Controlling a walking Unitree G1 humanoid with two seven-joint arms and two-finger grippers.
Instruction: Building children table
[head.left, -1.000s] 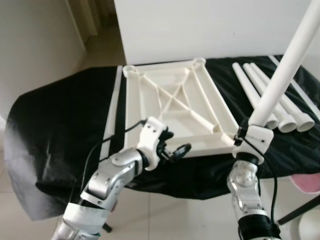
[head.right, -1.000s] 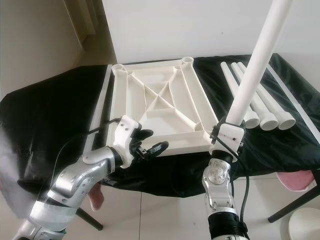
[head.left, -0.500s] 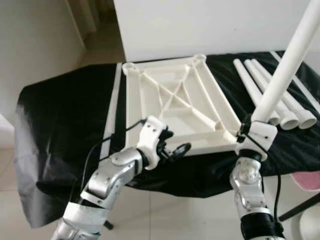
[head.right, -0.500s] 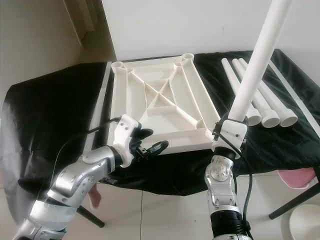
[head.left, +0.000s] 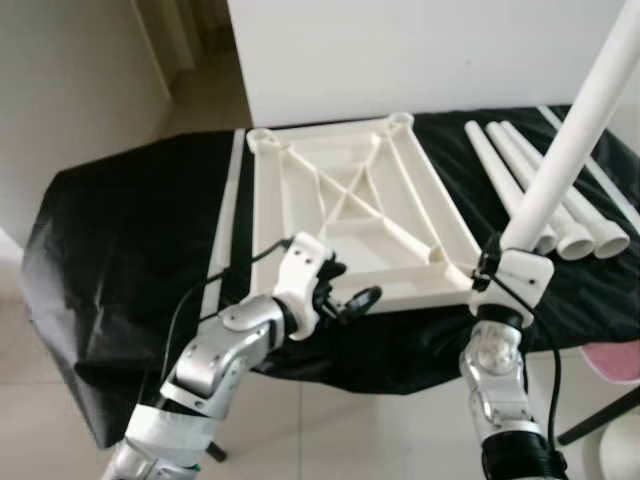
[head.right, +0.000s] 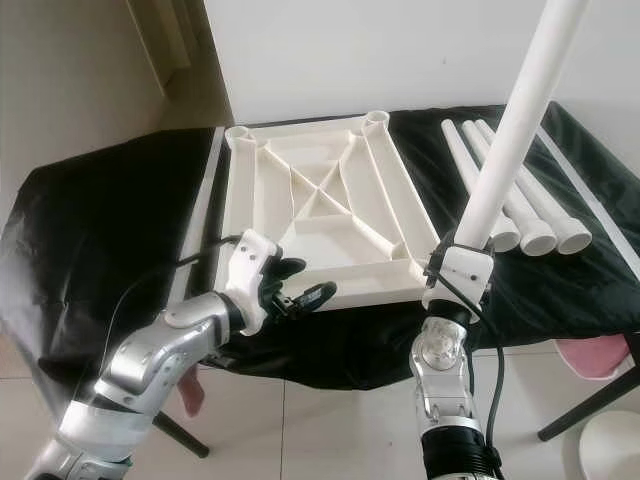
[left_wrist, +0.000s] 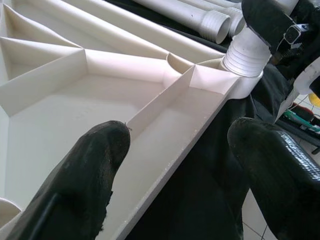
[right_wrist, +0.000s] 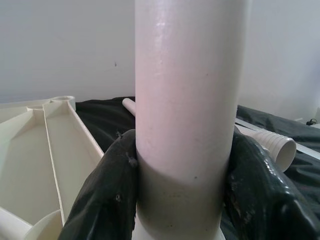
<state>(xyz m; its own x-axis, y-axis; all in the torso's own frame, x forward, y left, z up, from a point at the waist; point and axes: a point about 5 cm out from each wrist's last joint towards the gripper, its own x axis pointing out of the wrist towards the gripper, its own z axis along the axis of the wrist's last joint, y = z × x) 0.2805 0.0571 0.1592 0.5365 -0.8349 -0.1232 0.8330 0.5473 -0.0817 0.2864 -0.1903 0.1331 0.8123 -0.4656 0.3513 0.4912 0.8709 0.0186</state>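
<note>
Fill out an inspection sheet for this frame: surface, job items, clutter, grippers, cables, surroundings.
Surface: black cloth-covered table.
Job's things: white ribbed plastic tabletop lying underside up; three loose white plastic leg tubes beside it; a fourth white leg tube upright at the near right corner socket.
Clutter: thin white strip along the tabletop's left edge.
Grippers: right gripper shut on the upright tube; left gripper open at the tabletop's near edge.
Cables: black wire on the left arm.
Surroundings: white wall, tiled floor.

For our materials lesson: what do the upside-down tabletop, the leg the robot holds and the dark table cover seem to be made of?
Tabletop: likely moulded plastic, cream, matte, with thin ribs. Leg in the right gripper: likely plastic too, white, smooth, slight sheen. Cover: thin black sheet, creased, draping; plastic film or fabric, cannot tell.
</note>
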